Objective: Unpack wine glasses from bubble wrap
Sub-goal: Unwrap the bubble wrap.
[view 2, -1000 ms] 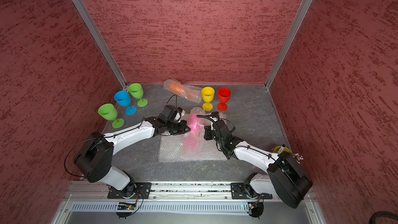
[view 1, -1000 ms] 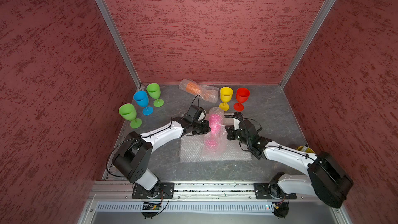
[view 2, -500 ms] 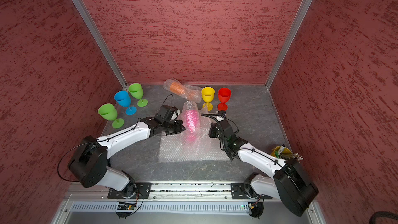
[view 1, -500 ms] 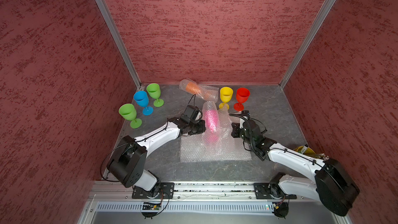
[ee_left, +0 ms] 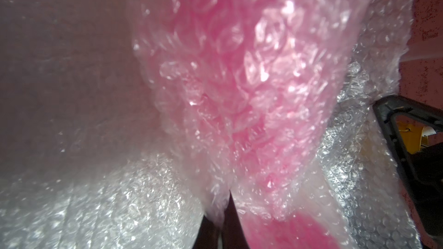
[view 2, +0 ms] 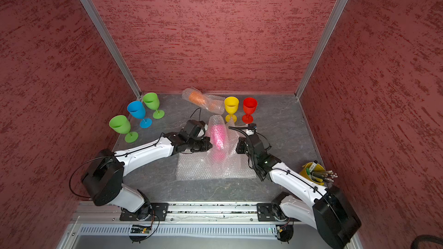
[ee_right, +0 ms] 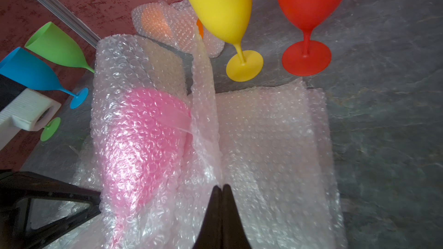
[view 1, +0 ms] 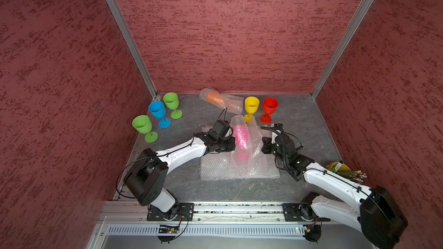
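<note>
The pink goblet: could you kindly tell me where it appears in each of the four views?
In a top view: pink goblet, middle of the scene.
In a top view: same spot.
Left wrist: fills the picture's middle.
Right wrist: left of centre.
Shared landmark: the bubble wrap around it, seen in every view.

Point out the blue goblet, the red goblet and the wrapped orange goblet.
blue goblet (view 1: 157,110), in a top view, on its bowl.
red goblet (ee_right: 309,64), in the right wrist view, on its round foot.
wrapped orange goblet (view 1: 214,97), in a top view, on its covered bowl.
</note>
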